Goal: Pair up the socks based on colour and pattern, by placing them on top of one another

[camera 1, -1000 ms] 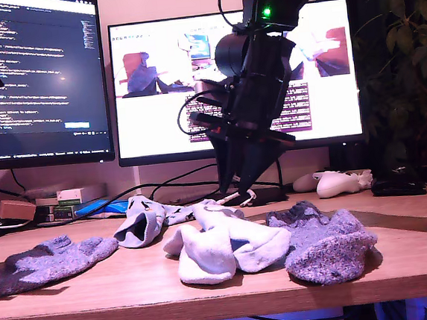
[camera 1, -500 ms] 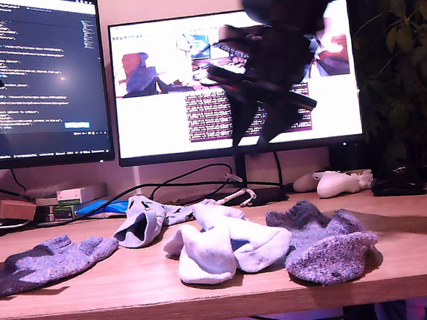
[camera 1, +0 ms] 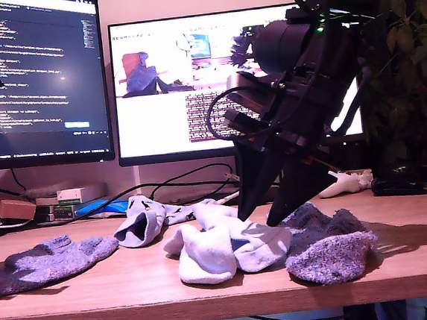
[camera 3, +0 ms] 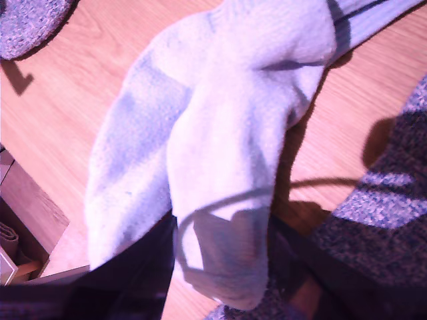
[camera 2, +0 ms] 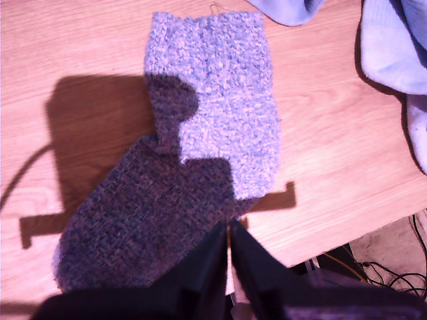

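My second gripper [camera 1: 258, 220], jaws spread, hangs right over the white socks [camera 3: 220, 133]; my first gripper [camera 2: 229, 257], pinched shut and empty, sits above a fuzzy grey sock [camera 2: 200, 133].

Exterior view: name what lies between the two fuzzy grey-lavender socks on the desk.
In the exterior view, the patterned light blue sock and the white socks lie between the grey-lavender socks.

Pink-violet cast throughout; glaring monitors [camera 1: 235, 79] backlight a dim scene, hard shadows crossing the table [camera 2: 87, 80].
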Motion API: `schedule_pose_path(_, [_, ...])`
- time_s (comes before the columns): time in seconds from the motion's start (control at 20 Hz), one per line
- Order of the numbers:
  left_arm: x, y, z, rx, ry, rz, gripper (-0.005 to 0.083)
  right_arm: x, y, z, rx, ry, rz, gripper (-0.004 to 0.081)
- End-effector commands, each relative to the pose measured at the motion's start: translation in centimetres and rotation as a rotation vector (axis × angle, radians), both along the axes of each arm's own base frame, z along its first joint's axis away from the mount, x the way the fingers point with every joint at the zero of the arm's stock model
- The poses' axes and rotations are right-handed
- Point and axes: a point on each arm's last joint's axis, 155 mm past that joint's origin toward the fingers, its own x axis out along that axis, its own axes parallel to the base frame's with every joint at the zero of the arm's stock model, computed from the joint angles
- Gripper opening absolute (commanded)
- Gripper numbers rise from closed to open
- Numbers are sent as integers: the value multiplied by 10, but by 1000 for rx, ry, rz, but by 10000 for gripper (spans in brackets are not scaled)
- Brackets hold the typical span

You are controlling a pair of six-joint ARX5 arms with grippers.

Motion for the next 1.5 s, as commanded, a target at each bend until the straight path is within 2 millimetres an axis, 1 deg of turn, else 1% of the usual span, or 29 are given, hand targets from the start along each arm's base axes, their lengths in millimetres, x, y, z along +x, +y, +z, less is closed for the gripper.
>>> schedule_pose_path(0.0, [-3,1,-3,-1,5,3,-24,-4,0,-14,-22,31,17,387])
schedule_pose_path(0.05, [-3,1,-3,-1,5,3,-24,-7,-2,-21,-37,48,28,379])
schedule_pose_path(0.1, [-3,1,-3,-1,5,3,-24,-9,-3,-26,-45,63,30,348])
schedule_pose_path(0.15, [-3,1,-3,-1,4,4,-24,-11,-3,-26,-46,69,36,282])
schedule_pose_path(0.2, [-2,1,-2,-1,0,4,-24,-13,0,-26,-41,71,43,188])
schedule_pose_path(0.25, [1,2,-1,2,-12,6,-24,-14,0,-24,-42,74,44,65])
schedule_pose_path(0.3, [4,4,-1,13,-24,12,-24,-15,-1,-23,-45,75,43,-21])
schedule_pose_path(0.45, [6,13,-2,38,-28,38,-24,-14,-9,-23,-98,67,24,-11])
schedule_pose_path(0.55, [6,13,-2,38,-25,39,-24,-7,-15,-18,-171,30,9,-11])
schedule_pose_path(0.6, [6,13,-2,37,-25,39,-24,-5,-12,-12,-191,16,8,-11])
schedule_pose_path(0.7, [5,13,-2,37,-24,39,-24,-7,2,6,-211,-10,36,-11])
schedule_pose_path(0.8, [5,13,-3,37,-20,39,-24,-5,16,23,-253,-77,57,-11])
schedule_pose_path(0.95, [3,13,-3,33,-12,43,-24,-11,23,41,-359,-160,92,-11])
schedule_pose_path(1.1, [2,11,-3,26,-6,40,-24,-19,25,53,-470,-236,155,-11])
schedule_pose_path(1.15, [1,11,-3,25,-4,40,-24,-24,28,54,-494,-260,189,-11])
schedule_pose_path(1.25, [0,11,-4,23,2,42,-24,-27,30,56,-555,-318,235,-11])
schedule_pose_path(1.35, [-1,10,-4,17,8,39,-24,-20,32,62,-616,-409,274,-11])
schedule_pose_path(1.45, [-1,9,-4,8,10,45,-24,-8,32,67,-690,-503,322,-11])
